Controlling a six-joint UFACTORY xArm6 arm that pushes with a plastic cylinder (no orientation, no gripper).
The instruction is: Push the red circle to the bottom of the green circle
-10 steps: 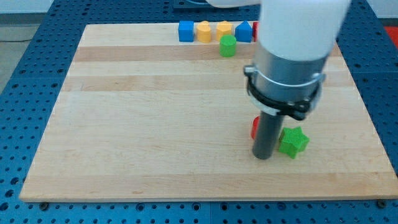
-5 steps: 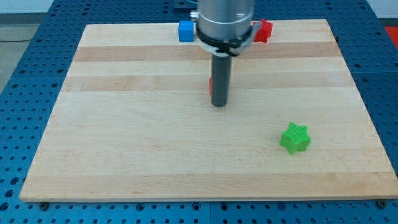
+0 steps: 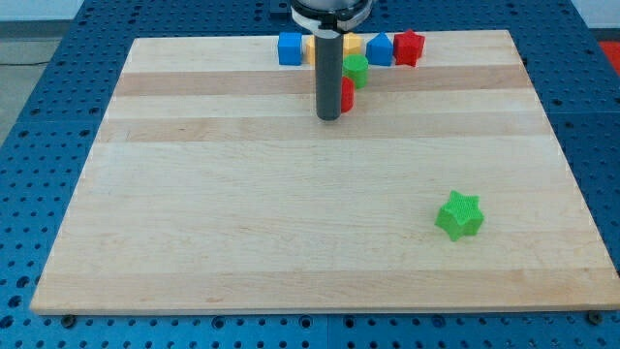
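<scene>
The red circle (image 3: 347, 95) lies near the view's top, mostly hidden behind my rod, with only its right edge showing. The green circle (image 3: 357, 68) sits just above and to the right of it, close or touching. My tip (image 3: 329, 117) rests on the board at the red circle's lower left side, against it.
A row of blocks lines the board's top edge: a blue cube (image 3: 291, 48), a yellow block (image 3: 353, 44) partly hidden by the rod, a blue block (image 3: 380, 48) and a red star (image 3: 410, 47). A green star (image 3: 458, 215) lies at the lower right.
My tip has travelled from beside the green star at the lower right up towards the view's top, carrying the red circle with it to just below the green circle.
</scene>
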